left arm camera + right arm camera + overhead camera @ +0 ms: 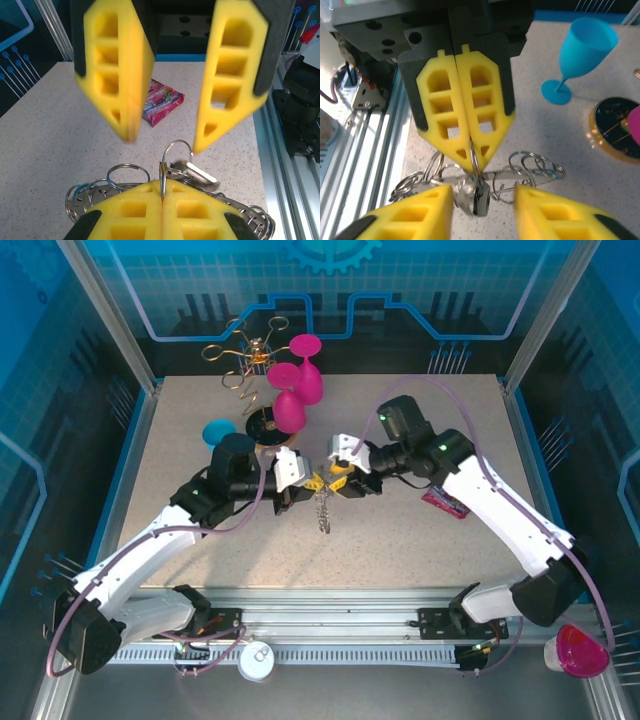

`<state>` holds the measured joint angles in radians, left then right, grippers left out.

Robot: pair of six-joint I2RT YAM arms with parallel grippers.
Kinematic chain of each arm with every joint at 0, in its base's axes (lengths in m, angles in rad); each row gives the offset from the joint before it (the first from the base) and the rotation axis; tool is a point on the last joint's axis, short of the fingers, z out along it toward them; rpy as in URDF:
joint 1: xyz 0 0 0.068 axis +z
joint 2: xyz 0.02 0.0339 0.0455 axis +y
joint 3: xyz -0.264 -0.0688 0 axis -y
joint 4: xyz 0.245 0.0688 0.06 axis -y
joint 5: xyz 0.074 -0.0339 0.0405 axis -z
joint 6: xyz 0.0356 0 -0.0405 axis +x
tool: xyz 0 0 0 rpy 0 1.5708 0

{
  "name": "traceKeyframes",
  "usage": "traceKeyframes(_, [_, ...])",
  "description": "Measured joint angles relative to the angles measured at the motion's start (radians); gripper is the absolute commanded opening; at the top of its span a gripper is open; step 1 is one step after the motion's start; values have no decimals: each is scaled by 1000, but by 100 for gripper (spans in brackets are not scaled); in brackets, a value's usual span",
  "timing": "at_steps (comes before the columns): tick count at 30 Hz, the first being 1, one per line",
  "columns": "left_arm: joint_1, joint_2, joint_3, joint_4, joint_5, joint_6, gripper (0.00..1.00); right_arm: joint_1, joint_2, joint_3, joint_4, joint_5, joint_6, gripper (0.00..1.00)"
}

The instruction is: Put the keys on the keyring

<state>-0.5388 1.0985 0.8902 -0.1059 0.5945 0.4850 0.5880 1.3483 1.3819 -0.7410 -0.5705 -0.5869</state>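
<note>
L end effector [310, 483] is pressing its yellow fingers [455, 100] tight together, pinching a thin silvery link at the rim of the keyring [250, 212]. R end effector [342, 480] is facing it tip to tip w/ fingers [230, 75] standing spread, gripping nothing. Keyring is showing mid-table [400, 540], betw. & just below the two tips, its small links fanning out either side of the pinch; can't tell if it's hanging clear of the table. The keys [480, 202] are dangling right beside the pinched link, black head down, betw. the R's spread fingertips; can't tell if they're threaded on. Pink candy packet [162, 100] is lying well apart on the R side. Blue goblet [582, 50] is standing upright near a rack's wooden base [617, 127].
</note>
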Motion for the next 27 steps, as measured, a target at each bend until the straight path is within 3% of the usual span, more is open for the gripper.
traceKeyframes(6, [0, -29, -53, 90, 0, -16, 0, -39, -80, -111, 146, -74, 150, 41])
traceKeyframes(14, [0, -32, -53, 126, -32, -15, 0, -38, -79, -127, 248, -119, 296, 32])
traceKeyframes(19, [-2, -32, -54, 141, -136, -15, 0, -13, -81, -138, 312, 8, 513, 21])
traceKeyframes(27, [-23, -20, -53, 137, -230, -16, 0, 59, -4, 37, 159, 203, 754, 33])
